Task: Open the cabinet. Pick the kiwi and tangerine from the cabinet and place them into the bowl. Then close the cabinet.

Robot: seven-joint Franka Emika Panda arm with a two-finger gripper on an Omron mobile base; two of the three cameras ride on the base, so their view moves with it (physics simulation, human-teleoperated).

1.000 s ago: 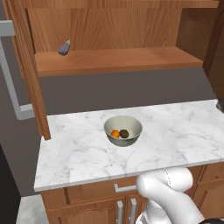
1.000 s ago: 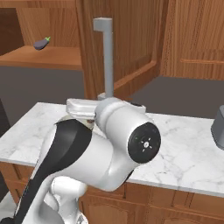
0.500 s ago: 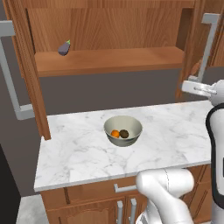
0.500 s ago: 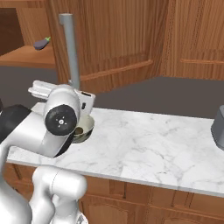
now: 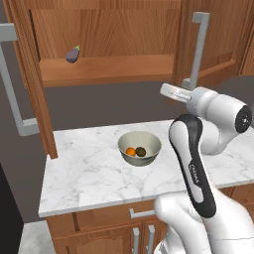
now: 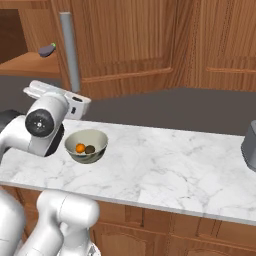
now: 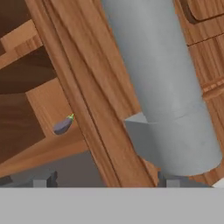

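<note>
The cabinet [image 5: 106, 69] has its left door [image 5: 31, 74] wide open and its right door [image 5: 218, 44] swung partway in. My gripper [image 5: 184, 85] is at the lower end of the right door's grey bar handle [image 5: 198, 49]. In the hand view the fingertips [image 7: 43, 179] stand wide apart, open, with that handle [image 7: 166, 87] close in front near the right tip. On the counter, the bowl [image 5: 140, 146] holds the tangerine [image 5: 130, 151] and the kiwi [image 5: 141, 151] side by side. From the right, bowl [image 6: 87, 145], tangerine [image 6: 80, 148], kiwi [image 6: 90, 149] and gripper [image 6: 75, 95] show again.
A purple eggplant [image 5: 73, 54] lies on the cabinet shelf. The marble counter [image 5: 89, 173] runs over lower cabinets with short handles [image 5: 141, 214]. A grey object [image 6: 250, 145] stands at the counter's far right. My arm's elbow [image 5: 191, 144] hangs just right of the bowl.
The arm has swung left with the right door, which has turned from wide open toward the cabinet. The fingers have spread apart off the handle. Bowl and fruit have not moved.
</note>
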